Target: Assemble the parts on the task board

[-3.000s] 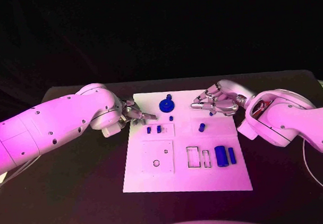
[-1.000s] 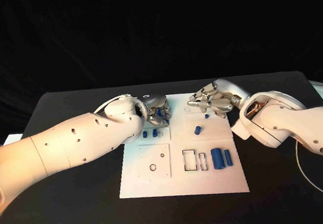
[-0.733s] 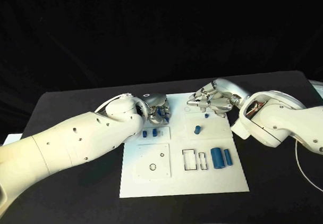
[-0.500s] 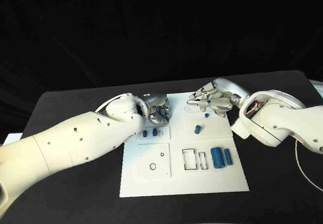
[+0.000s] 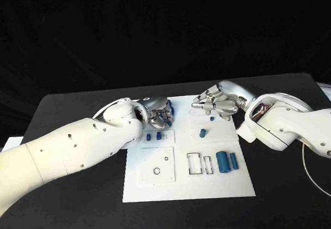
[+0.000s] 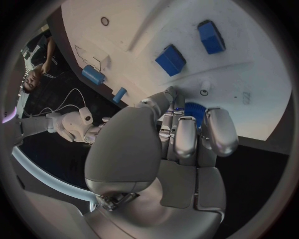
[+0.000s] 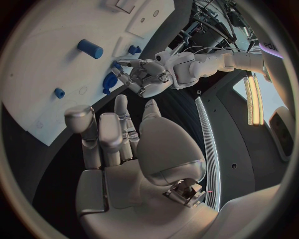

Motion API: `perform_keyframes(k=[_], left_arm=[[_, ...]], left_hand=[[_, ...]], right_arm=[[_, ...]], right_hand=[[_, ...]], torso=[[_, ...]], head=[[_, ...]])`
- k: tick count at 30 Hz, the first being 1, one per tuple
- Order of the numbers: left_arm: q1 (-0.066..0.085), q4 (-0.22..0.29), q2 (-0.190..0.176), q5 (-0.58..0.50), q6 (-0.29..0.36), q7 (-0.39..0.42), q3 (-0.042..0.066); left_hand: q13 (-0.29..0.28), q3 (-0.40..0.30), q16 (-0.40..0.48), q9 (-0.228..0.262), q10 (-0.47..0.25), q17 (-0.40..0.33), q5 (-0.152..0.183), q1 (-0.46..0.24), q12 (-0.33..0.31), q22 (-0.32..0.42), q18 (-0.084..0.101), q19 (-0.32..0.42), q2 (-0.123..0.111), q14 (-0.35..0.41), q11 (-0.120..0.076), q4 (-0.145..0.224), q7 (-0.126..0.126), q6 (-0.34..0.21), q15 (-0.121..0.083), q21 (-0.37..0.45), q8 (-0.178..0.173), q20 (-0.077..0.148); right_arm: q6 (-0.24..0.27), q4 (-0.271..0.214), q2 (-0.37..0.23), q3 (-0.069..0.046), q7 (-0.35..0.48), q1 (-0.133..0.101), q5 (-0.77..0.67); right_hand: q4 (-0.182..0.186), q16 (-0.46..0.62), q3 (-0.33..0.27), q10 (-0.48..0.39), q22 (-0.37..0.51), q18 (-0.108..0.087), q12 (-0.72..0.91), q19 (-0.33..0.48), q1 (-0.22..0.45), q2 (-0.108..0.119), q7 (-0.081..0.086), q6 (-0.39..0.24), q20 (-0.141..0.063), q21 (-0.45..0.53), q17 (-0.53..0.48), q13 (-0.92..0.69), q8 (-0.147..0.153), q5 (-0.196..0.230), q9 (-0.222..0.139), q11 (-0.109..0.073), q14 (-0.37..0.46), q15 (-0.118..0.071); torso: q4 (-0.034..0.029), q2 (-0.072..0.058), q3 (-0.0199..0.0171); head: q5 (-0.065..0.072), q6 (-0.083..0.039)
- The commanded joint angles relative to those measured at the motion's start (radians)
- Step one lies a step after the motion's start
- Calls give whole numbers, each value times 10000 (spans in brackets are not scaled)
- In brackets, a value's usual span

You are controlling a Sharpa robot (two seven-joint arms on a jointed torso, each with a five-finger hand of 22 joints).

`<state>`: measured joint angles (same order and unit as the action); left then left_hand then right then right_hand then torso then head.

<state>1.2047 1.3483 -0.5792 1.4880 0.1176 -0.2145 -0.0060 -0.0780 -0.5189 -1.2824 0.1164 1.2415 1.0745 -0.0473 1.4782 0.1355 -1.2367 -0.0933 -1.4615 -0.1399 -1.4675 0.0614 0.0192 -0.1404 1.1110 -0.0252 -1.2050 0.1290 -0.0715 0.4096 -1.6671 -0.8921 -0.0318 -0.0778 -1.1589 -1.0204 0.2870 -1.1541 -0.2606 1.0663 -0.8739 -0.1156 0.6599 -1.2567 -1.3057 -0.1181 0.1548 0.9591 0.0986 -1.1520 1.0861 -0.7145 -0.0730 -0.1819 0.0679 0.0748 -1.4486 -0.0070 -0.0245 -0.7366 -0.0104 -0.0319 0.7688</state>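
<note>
Here the left robot hand [image 5: 158,111] reaches over the far left corner of the white task board [image 5: 190,186], its white arm crossing the table [image 5: 80,210] from the near left. In the left wrist view its fingers [image 6: 186,137] are curled close together, and a ribbed round blue part [image 6: 195,109] lies on the board behind them, not held. That part shows in the head view as a blue edge [image 5: 171,110] just beyond the hand, on the board's far end; how it points I cannot tell.

The right robot hand [image 5: 216,103] hangs over the board's far right corner, palm turned down and fingers [image 7: 102,139] bent inward side by side, with nothing in them. Its forearm runs back to the near right.

Just near of the left hand lie two small blue blocks [image 5: 156,134], side by side on the board, long sides running toward the robot. Near of the right hand a short blue peg [image 5: 204,131] lies with its long axis running near to far. Well nearer the robot, two blue cylinders [image 5: 227,161] lie side by side by the board's right edge, long axes also near to far, next to two dark rectangular slots [image 5: 199,162].
</note>
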Motion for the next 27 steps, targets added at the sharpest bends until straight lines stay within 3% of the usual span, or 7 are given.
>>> perform_keyframes(k=[1, 4, 8, 13, 17, 22, 27], left_arm=[[37, 188, -152, -706, 78, -80, 97], [49, 313, -355, -827, 3, -143, 198], [52, 387, -588, -980, -75, -166, 240], [50, 334, -836, -1219, -70, -169, 258], [49, 298, -974, -1308, -104, -135, 259], [46, 278, -1070, -1345, -72, -9, 260], [45, 295, -1120, -1365, -193, 29, 260]], left_hand=[[9, -74, -38, -12, 41, -14, -23, -106, -54, -14, 105, -46, -11, -211, 67, 14, -44, 12, 53, -63, -47, -45], [15, -167, -50, -33, 47, -30, -21, -186, -117, -24, 103, -37, -29, -206, 75, 52, -52, 16, 59, -66, -89, -55], [19, -236, -46, -50, 64, -76, -19, -284, -175, -29, 100, -27, -64, -196, 83, 84, -58, 32, 65, -62, -124, -65], [18, -259, -47, -58, 81, -96, -19, -360, -205, -19, 94, -18, -82, -191, 83, 87, -58, 46, 68, -45, -142, -71], [18, -269, -33, -64, 90, -137, -18, -409, -225, -11, 90, -12, -96, -183, 83, 89, -58, 55, 69, -33, -153, -74], [14, -233, -35, -75, 125, -173, -16, -587, -273, -15, 87, -3, -149, -175, 78, 63, -50, 86, 71, -26, -180, -82], [12, -220, -35, -78, 136, -185, -15, -626, -285, -16, 86, -1, -159, -173, 74, 60, -45, 97, 69, -24, -185, -82]], right_arm=[[-74, 6, 5, 0, 131, 6, 35], [-75, 33, -1, 0, 153, 14, 53], [-68, 68, -21, 0, 168, 36, 86], [-70, 101, -44, 0, 189, 89, 110], [-84, 122, -36, 0, 196, 129, 122], [-99, 153, -13, 0, 204, 180, 142], [-107, 166, -3, 0, 204, 200, 150]], right_hand=[[13, 68, -52, 3, 9, -180, -33, 41, -86, 7, 48, -4, -1, 47, -8, 8, -10, -59, 7, 1, 77, 17], [12, 83, -55, 3, 21, -181, -35, 44, -87, 5, 48, -6, -1, 57, -22, 15, -10, -62, 6, 1, 81, 17], [12, 81, -56, 3, 23, -182, -36, 44, -87, 3, 48, -6, -1, 59, -19, 17, -10, -63, 6, 1, 80, 17], [10, 103, -59, 5, 35, -183, -38, 45, -89, -3, 48, -7, -2, 69, -39, 28, -10, -69, 6, 0, 84, 17], [10, 103, -59, 5, 35, -183, -38, 45, -89, -3, 48, -7, -2, 69, -39, 28, -10, -69, 6, 0, 84, 17], [10, 103, -59, 5, 35, -183, -38, 45, -89, -3, 48, -7, -2, 69, -39, 28, -10, -69, 6, 0, 84, 17], [6, 115, -65, 8, 51, -185, -42, 42, -100, -18, 48, -9, -3, 86, -41, 52, -11, -87, 6, 0, 82, 16]], torso=[[-17, 12, -15], [-46, 18, -13], [-45, 15, -7], [-66, 30, -3], [-30, 12, -24], [-31, 9, -1], [-22, 7, -16]], head=[[22, -16], [17, -34], [26, -37], [27, -35], [-7, -34], [2, -46], [-21, -38]])
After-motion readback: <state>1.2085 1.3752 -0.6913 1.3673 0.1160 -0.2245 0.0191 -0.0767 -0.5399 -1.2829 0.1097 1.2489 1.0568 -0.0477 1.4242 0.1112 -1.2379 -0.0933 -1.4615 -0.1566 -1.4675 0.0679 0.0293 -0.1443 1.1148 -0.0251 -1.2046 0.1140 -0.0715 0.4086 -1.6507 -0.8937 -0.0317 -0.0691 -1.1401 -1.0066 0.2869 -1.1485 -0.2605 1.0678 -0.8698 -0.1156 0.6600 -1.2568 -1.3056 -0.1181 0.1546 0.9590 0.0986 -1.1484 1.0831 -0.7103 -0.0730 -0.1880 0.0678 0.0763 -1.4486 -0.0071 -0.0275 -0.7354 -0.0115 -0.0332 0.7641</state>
